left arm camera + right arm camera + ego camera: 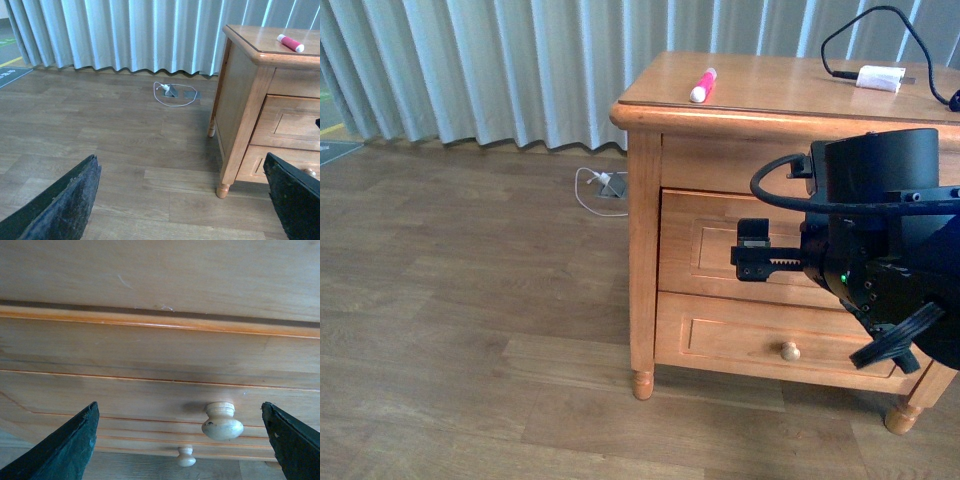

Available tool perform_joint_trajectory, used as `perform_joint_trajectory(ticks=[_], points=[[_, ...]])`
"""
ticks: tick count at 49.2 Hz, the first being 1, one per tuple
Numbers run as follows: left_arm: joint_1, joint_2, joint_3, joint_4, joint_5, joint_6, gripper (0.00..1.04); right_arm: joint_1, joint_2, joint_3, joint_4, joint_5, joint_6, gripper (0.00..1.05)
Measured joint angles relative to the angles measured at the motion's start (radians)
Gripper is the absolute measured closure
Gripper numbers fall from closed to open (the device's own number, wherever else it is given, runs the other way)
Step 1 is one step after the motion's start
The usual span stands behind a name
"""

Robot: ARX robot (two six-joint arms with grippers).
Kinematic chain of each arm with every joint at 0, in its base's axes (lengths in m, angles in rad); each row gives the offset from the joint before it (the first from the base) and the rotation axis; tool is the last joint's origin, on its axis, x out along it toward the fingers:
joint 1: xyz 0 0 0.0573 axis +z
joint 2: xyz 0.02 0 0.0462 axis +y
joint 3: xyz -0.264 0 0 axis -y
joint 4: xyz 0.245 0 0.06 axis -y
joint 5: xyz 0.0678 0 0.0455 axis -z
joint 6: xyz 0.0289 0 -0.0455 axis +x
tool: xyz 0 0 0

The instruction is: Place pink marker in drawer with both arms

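Pink and tiny, so easy to miss: the short bright pink marker with the white cap (pixel 703 85) lies flat on top of the light-wood bedside table (pixel 770 92), near its front left corner, just back from the edge. Nothing's touching it. So why is the robot down at the drawers? (jo_k)

Because the tall upper light-wood drawer with the recessed panel (pixel 715 240) looks fully shut, front flush with the frame. My read: it has to come open before the marker goes anywhere. The black toothed right hand (pixel 736 250) sits right in front of that panel, jaws spread wide, gripping nothing. In its wrist view the round wooden knob (pixel 222 421) is between the fingers (pixel 65 450), off-centre and not touched. (rigfan)

And the other one? (jo_k)

Left hand (pixel 180 157) is wide open too, empty, out over the wooden plank floor (pixel 125 140) off the table's left side, well apart from the marker. Plenty of free room there to swing up to the top. I'd watch the smaller knob of the shallow lower drawer (pixel 790 351), just below. The white charger block with black cable (pixel 878 78) is by the back right corner, well clear. (rigfan)
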Motion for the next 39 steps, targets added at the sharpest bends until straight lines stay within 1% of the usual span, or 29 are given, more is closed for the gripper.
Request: perform_joint_trajectory(ticks=[11, 35, 36, 37, 39], points=[[0.0, 0.0, 0.0, 0.0, 0.0, 0.0, 0.06, -0.023, 0.076, 0.054, 0.013, 0.021, -0.013, 0.08], [0.0, 0.0, 0.0, 0.0, 0.0, 0.0, 0.06, -0.048, 0.119, 0.074, 0.011, 0.027, -0.031, 0.08], [0.0, 0.0, 0.0, 0.0, 0.0, 0.0, 0.06, -0.048, 0.119, 0.074, 0.011, 0.027, -0.031, 0.09], [0.0, 0.0, 0.0, 0.0, 0.0, 0.0, 0.06, -0.049, 0.119, 0.074, 0.011, 0.027, -0.034, 0.14], [0.0, 0.0, 0.0, 0.0, 0.0, 0.0, 0.06, -0.05, 0.119, 0.074, 0.012, 0.029, -0.037, 0.19]])
